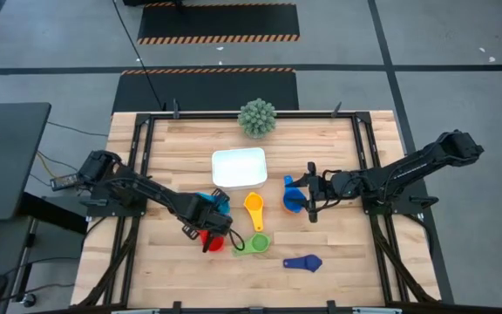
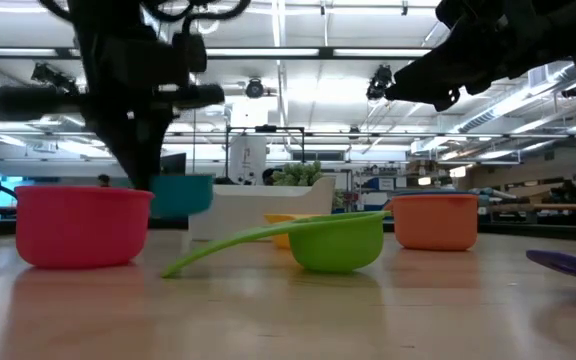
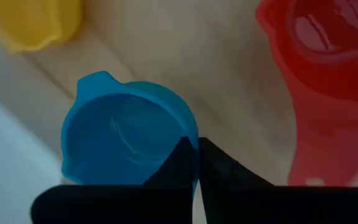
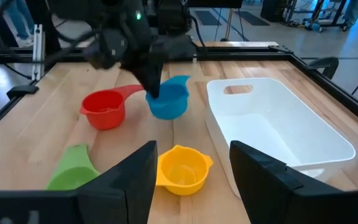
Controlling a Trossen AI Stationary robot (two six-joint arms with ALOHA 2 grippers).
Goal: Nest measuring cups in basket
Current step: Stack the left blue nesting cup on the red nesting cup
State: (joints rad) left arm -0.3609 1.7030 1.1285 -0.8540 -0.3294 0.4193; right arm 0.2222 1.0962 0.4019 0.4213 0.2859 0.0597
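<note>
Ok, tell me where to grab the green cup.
On the green cup, pinch the bowl rim from above, on the side opposite its handle. The bowl sits upright and open, the handle slopes down toward the table, and the red cup crowds that end.

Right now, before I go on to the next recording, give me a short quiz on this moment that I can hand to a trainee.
1. True or false: something already lies in the basket.
2. What colour is the cup that the left claw pinches by the rim?
3. How does the right claw stand? A) open, holding nothing B) shut on a yellow scoop C) shut on the tub's rim

Key: 1. False, it is empty. 2. Light blue. 3. A.
</note>
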